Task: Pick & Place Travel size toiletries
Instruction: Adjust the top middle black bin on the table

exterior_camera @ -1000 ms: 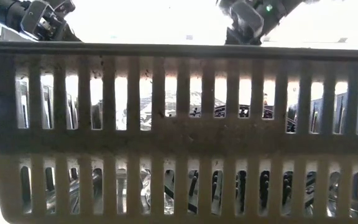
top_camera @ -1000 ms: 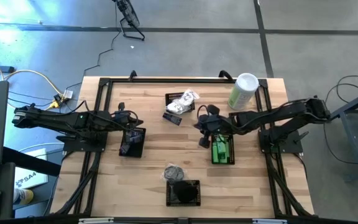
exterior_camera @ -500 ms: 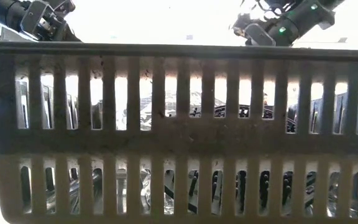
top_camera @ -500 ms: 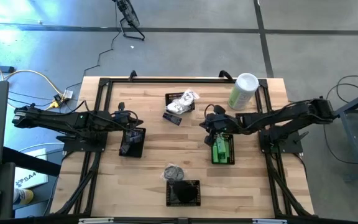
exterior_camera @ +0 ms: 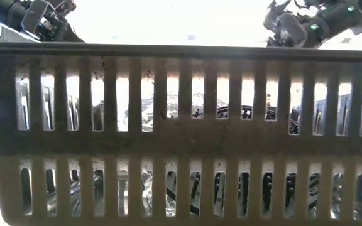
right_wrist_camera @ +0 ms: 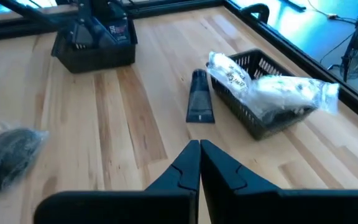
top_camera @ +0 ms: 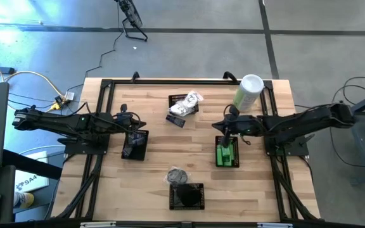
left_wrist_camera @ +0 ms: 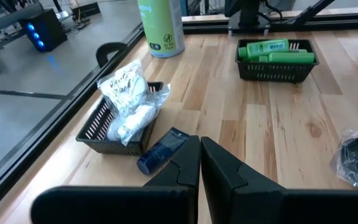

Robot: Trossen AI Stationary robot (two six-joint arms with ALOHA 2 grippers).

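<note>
In the high view my left gripper [top_camera: 134,123] hovers at the far end of a black basket of dark tubes [top_camera: 135,145]; its fingers are shut [left_wrist_camera: 199,163] and empty. My right gripper [top_camera: 229,125] hangs over the far end of the basket of bright green tubes [top_camera: 227,152], also shut [right_wrist_camera: 199,160] and empty. A basket of white crinkly packets [top_camera: 184,104] stands at mid-table, far side. One dark blue tube [top_camera: 175,120] lies flat on the wood beside it. A clear bag of dark round pieces [top_camera: 177,174] rests on the table next to a fourth black basket [top_camera: 187,196].
A tall pale-green canister with a white lid [top_camera: 248,93] stands near the far right corner, close behind my right arm. A basket wall [exterior_camera: 181,132] fills the low view, with both grippers above its rim. Bare wood lies between the baskets at mid-table.
My right gripper has moved toward the table's right edge, from the bare wood left of the green-tube basket to above that basket's far end. The left arm and all the items have stayed where they were.
</note>
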